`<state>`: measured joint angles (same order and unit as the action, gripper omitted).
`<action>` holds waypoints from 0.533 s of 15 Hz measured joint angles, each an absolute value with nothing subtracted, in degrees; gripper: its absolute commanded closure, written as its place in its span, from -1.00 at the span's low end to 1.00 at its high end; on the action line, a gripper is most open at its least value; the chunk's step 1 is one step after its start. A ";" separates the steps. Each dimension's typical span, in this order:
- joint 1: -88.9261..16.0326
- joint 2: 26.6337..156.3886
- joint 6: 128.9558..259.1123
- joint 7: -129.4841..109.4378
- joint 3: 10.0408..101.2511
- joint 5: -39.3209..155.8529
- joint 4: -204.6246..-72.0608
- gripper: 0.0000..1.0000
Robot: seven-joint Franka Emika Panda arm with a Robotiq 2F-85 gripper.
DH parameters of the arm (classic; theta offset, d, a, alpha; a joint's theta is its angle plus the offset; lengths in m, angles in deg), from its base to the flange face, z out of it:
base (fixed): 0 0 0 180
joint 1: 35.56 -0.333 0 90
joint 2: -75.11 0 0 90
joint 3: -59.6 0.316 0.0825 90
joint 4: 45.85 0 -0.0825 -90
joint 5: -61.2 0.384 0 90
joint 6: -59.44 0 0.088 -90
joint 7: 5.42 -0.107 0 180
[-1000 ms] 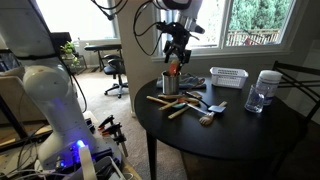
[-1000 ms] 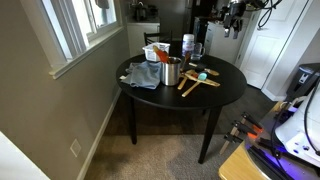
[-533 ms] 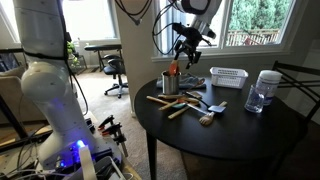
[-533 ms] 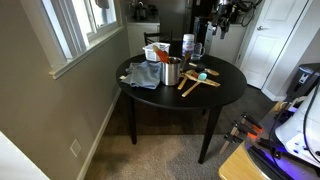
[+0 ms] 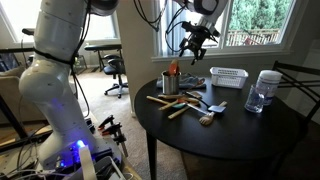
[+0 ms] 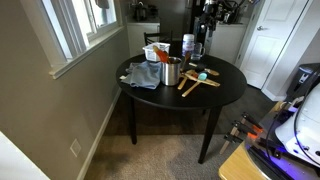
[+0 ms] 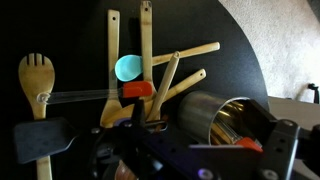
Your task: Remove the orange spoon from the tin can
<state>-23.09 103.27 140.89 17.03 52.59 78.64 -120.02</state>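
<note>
The tin can (image 5: 170, 84) stands upright near the table's edge, with the orange spoon (image 5: 173, 68) sticking up out of it. Both also show in an exterior view, the tin can (image 6: 171, 71) with the orange spoon (image 6: 162, 54) in it. My gripper (image 5: 194, 46) hangs open and empty above the table, higher than the spoon's top and off to the basket side of the can. In the wrist view the tin can (image 7: 212, 113) lies just past my gripper (image 7: 200, 152), with an orange bit of the spoon (image 7: 246, 144) at its rim.
Pale wooden utensils (image 5: 182, 103) and a black spatula (image 7: 40, 137) lie on the round black table (image 5: 240, 135) beside the can. A white slatted basket (image 5: 228, 76) and a clear jar (image 5: 264, 90) stand further back. A blue cloth (image 6: 143, 76) lies by the can.
My gripper has moved sideways toward the basket. The spoon stays in the can.
</note>
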 measured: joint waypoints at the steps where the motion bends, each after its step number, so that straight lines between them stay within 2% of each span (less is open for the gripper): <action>1: -22.75 104.89 139.30 17.03 53.18 78.64 -117.41 -1.00; 8: -22.02 107.21 136.98 17.03 54.31 78.59 -113.80 -1.00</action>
<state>-22.02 107.21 136.98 17.03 54.31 78.59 -113.80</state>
